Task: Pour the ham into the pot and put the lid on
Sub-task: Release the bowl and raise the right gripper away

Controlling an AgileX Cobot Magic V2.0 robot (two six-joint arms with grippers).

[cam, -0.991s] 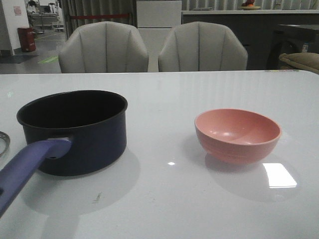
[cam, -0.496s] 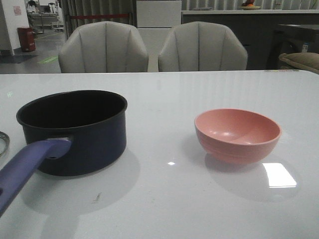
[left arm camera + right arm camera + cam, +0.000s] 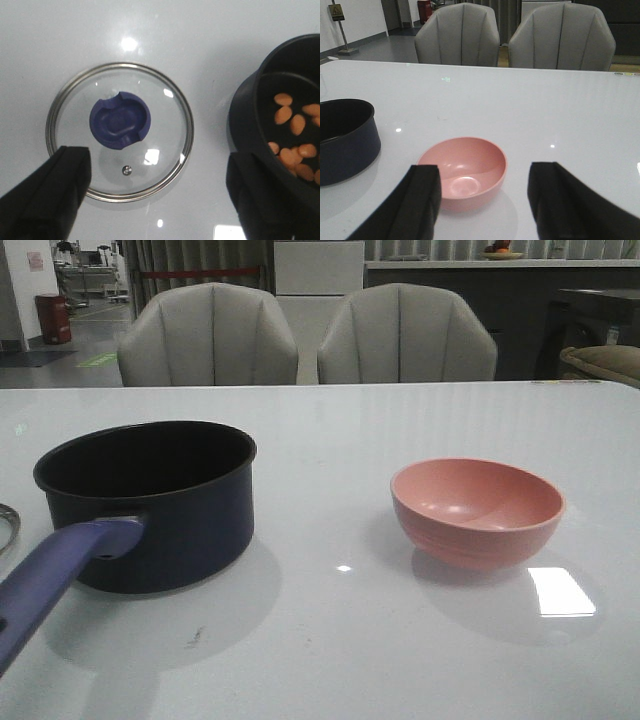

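The ham is already seen inside the pot, so pouring is judged done. The lid lies flat on the table just left of the pot — knob up, ready for grasping. The left end effector hangs above it, spread wide; the right end effector — also wide — faces the emptied pink bowl.

The left tool points down at a slant, its two dark fingers spread wide with nothing between them. The right tool is held higher and aimed forward, nearly level, its fingers likewise parted wide and empty. Neither tool touches anything. In the front view, neither arm shows at all.
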